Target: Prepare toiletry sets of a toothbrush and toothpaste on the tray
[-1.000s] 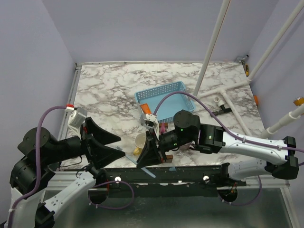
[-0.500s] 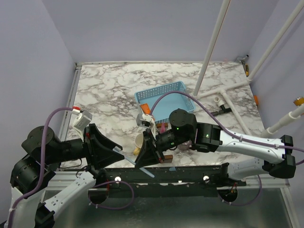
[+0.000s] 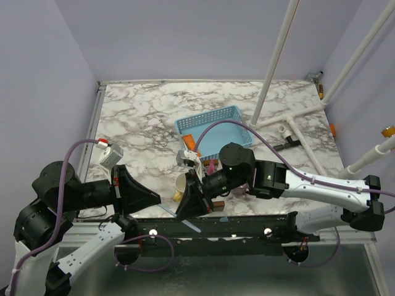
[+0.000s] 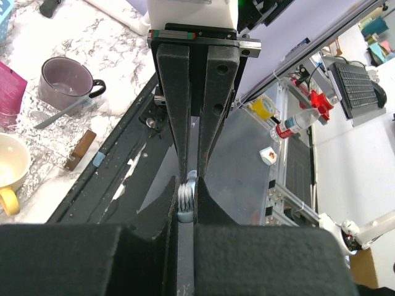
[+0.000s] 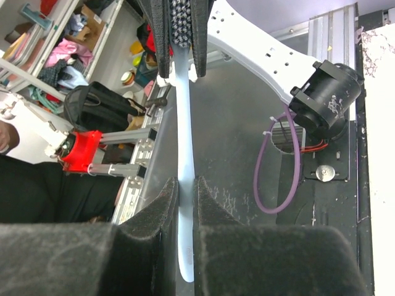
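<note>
While both claws were clamped on the toothbrush [image 5: 184, 123] at once, the hand-off looked fragile. The left gripper [image 4: 186, 206] was closed only on the bristle head. The right gripper [image 5: 185, 185] was closed on the pale blue handle, and the two sets of tips met almost nose to nose. From above, the brush hung at the near edge of the table [image 3: 142, 117], about 7 o'clock from the tray [image 3: 207, 115] and well apart from it.

The main danger, as I judged it, was timing. If either arm pulled away before the other let go, the thin handle could bend and flick free. If both let go together, the brush would drop past the table edge into the frame below, out of reach. Bristles are a soft hold, so the left claw could also slip and let the brush twist. The yellow mug [image 3: 182, 182] stood just beside the right gripper at 12 o'clock, so a careless swing toward the tray at 1 o'clock could knock it over.
</note>
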`<move>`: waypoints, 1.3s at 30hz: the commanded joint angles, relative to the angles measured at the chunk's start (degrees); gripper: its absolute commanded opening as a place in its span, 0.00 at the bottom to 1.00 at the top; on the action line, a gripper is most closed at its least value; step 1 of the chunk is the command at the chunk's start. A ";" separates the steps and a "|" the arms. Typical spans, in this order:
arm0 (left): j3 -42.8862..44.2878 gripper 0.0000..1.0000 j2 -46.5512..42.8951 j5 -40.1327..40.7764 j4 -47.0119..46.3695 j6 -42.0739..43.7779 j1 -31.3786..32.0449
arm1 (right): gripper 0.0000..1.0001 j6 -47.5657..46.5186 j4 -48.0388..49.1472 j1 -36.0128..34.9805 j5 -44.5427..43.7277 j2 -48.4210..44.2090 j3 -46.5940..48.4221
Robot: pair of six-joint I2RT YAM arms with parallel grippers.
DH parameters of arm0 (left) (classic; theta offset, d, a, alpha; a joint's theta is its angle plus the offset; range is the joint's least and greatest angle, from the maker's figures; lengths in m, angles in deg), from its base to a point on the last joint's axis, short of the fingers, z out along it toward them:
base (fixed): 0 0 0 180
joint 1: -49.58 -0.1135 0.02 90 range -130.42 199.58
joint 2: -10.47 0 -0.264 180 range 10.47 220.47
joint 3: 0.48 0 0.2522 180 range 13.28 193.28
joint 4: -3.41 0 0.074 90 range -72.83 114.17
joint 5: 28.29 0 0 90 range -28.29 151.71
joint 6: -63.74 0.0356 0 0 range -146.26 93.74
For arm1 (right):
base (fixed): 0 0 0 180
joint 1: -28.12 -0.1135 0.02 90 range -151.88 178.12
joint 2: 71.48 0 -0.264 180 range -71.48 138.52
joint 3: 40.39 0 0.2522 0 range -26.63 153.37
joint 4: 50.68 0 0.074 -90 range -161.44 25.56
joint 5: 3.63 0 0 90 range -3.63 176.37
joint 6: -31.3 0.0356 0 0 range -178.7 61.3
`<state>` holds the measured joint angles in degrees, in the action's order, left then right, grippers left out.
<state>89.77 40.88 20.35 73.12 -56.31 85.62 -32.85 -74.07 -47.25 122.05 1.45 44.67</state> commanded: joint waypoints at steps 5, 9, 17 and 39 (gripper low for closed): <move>-0.03 0.00 0.64 0.15 -0.25 0.91 0.17 | 0.13 -0.69 -0.80 -0.27 -1.85 -2.13 -1.43; -1.14 0.00 1.49 0.41 -1.27 1.40 0.17 | 0.42 -2.44 -5.90 -0.20 -12.51 -5.63 -2.98; -2.93 0.00 5.40 2.68 -1.36 3.84 0.18 | 0.64 -1.03 -15.88 -0.20 -36.71 -13.86 -4.19; -13.76 0.00 16.71 9.78 -13.34 6.81 0.18 | 0.65 11.96 -30.06 -0.16 -69.50 -20.04 -6.62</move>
<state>78.44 56.49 28.02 65.03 -50.16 85.62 -23.41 -101.68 -47.25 57.70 -16.67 38.82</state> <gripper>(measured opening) 0.049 0.646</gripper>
